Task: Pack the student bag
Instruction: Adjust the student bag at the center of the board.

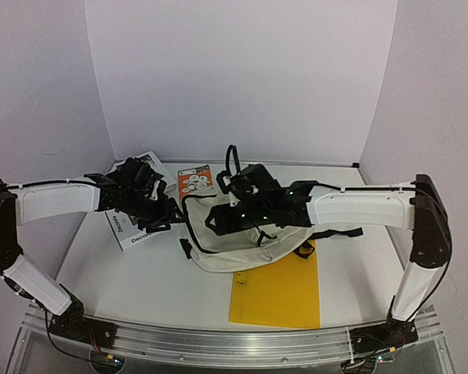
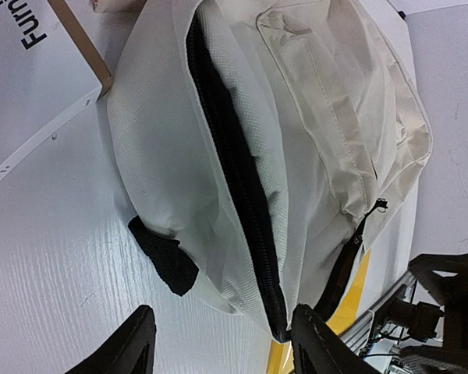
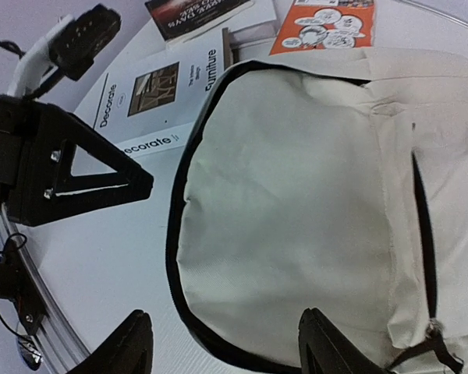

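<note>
The student bag (image 1: 235,248), cream with black zippers, lies flat mid-table on a yellow folder (image 1: 277,294). My left gripper (image 1: 170,215) is open and empty at the bag's left end. In the left wrist view the left gripper (image 2: 222,343) straddles the bag's corner (image 2: 296,117), where the main black zipper (image 2: 234,171) ends beside a black strap tab (image 2: 168,261). My right gripper (image 1: 218,218) is open and empty just above the bag's top. In the right wrist view the right gripper (image 3: 226,347) hovers over the bag's black-piped edge and cream panel (image 3: 296,202).
A white "Decorate" book (image 1: 129,227), a dark book (image 1: 144,164) and an orange comic booklet (image 1: 195,181) lie behind and left of the bag; they show in the right wrist view too: white book (image 3: 156,101), comic (image 3: 324,23). The left arm's gripper body (image 3: 62,164) is close by.
</note>
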Robot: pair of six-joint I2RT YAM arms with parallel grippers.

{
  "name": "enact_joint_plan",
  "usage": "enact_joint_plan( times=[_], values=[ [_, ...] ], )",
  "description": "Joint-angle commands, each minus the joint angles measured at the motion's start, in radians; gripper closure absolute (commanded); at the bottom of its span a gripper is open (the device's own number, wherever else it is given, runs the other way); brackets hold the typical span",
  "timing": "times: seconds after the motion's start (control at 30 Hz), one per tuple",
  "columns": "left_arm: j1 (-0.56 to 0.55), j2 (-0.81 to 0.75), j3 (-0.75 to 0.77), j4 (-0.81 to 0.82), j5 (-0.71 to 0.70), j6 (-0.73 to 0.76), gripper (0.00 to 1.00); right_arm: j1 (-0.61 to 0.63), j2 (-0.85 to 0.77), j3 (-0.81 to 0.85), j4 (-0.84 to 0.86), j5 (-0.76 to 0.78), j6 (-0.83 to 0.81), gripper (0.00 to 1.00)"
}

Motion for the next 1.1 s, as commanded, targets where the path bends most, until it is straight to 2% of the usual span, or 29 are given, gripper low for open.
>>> enact_joint_plan(
  times=[0.0, 0.2, 0.4, 0.73, 0.87, 1.07],
  values=[
    [0.001, 0.005, 0.026, 0.037, -0.029, -0.016, 0.43, 0.036, 0.15, 0.155, 0.034, 0.006, -0.007, 0.41],
    [0.01, -0.01, 0.0, 0.065, -0.048, -0.035, 0.47, 0.058, 0.253, 0.245, 0.034, -0.011, -0.022, 0.45],
    [0.015, -0.013, -0.017, 0.084, -0.047, -0.046, 0.48, 0.058, 0.32, 0.289, 0.034, -0.024, -0.027, 0.58],
    [0.021, -0.022, -0.029, 0.084, -0.048, -0.046, 0.48, 0.058, 0.372, 0.324, 0.034, -0.031, -0.021, 0.66],
    [0.023, -0.026, -0.032, 0.083, -0.049, -0.045, 0.48, 0.058, 0.384, 0.332, 0.034, -0.037, -0.019, 0.75],
    [0.026, -0.035, -0.039, 0.082, -0.052, -0.047, 0.48, 0.058, 0.378, 0.328, 0.034, -0.026, -0.009, 0.97]
  ],
)
